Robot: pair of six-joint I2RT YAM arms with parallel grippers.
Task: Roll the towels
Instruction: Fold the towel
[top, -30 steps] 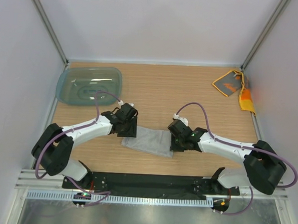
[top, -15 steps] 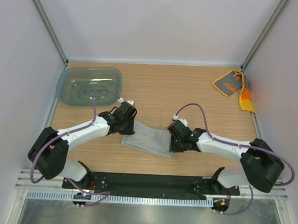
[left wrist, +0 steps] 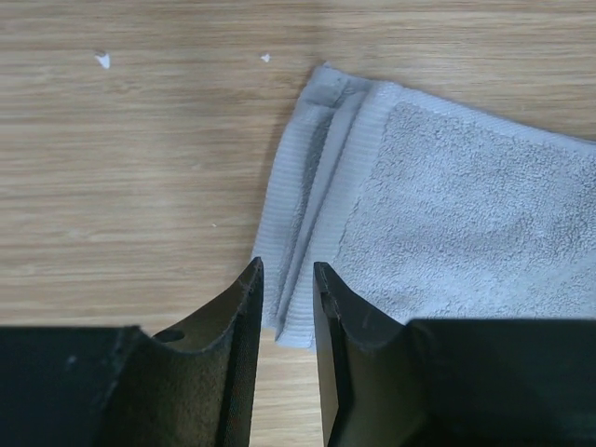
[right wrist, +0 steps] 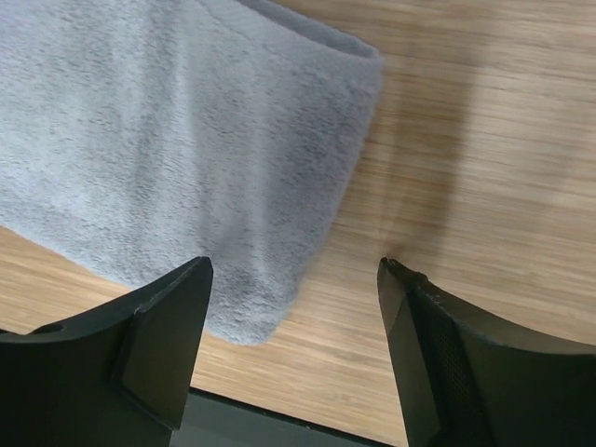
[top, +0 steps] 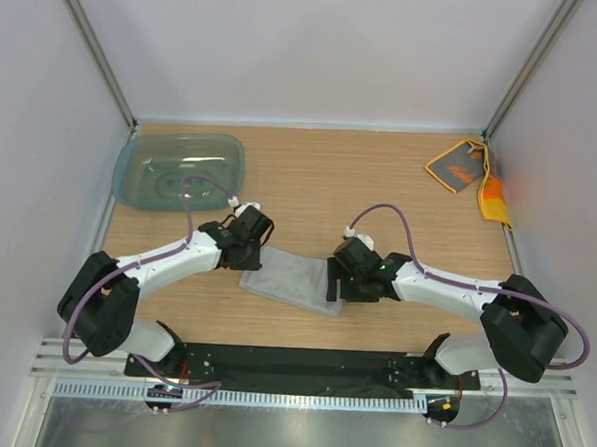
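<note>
Top external, wooden table, white walls, grey towel, teal tub

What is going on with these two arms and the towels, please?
The grey towel lies folded flat, not yet rolled. The left pincer sits over one end, jaws slightly apart; the right pincer stands wide open over the other. The orange towel lies untouched at the far right.

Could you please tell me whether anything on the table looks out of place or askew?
Yes: the orange towel lies crumpled in the far right corner, one end bunched against the side wall rather than flat. The grey towel sits folded and skewed to the table edge. Nothing looks spilled or damaged.
</note>
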